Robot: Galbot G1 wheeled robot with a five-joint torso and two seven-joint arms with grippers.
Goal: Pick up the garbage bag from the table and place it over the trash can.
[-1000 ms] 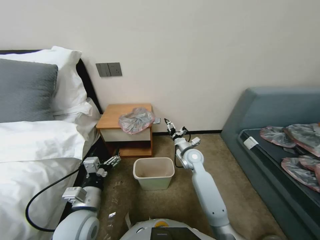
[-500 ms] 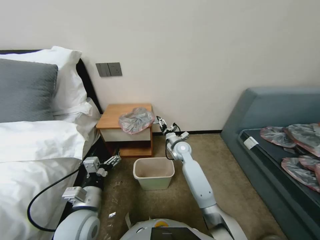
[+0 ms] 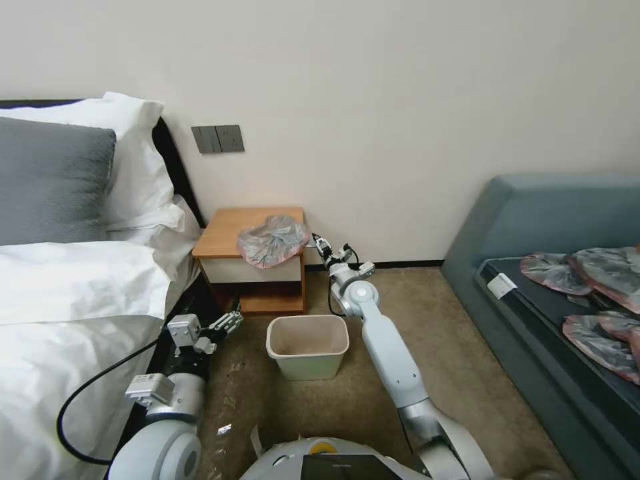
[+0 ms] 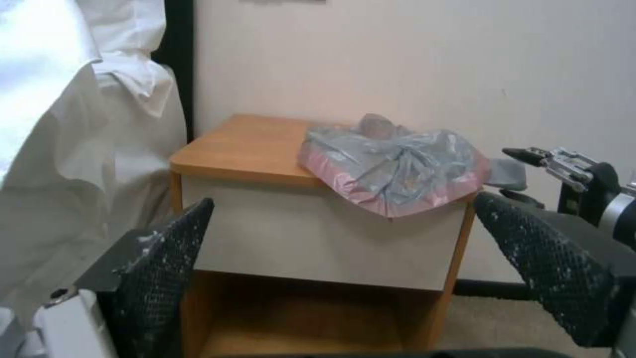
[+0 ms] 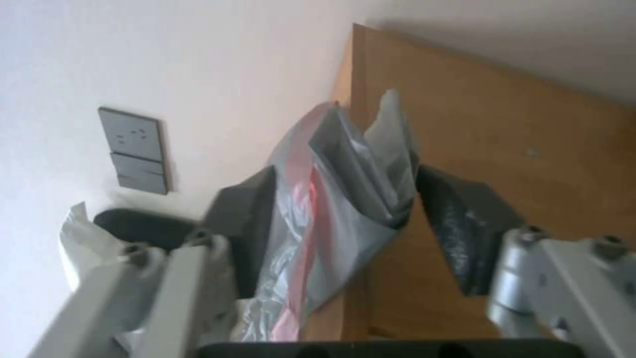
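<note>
The garbage bag (image 3: 272,241) lies crumpled on the right part of the table (image 3: 227,230), its pinkish rim hanging over the front edge. My right gripper (image 3: 319,244) is at the bag's right edge, closing. In the right wrist view a fold of the bag (image 5: 331,199) stands between its two fingers in front of the table's side panel. The trash can (image 3: 310,367) stands on the carpet in front of the table. My left gripper (image 3: 230,322) hangs low beside the bed, open. It faces the table (image 4: 245,146) and bag (image 4: 394,171), with the right gripper (image 4: 514,164) beyond.
A bed with white linen and pillows (image 3: 73,287) fills the left side, close to the left arm. A blue-grey sofa (image 3: 533,220) with several flattened bags (image 3: 593,293) stands at the right. A wall (image 3: 400,100) with a switch panel (image 3: 218,139) rises behind the table.
My right arm has swung left, bringing its gripper from beside the table up to the bag's right edge. The left arm, bag and bin have stayed put.
</note>
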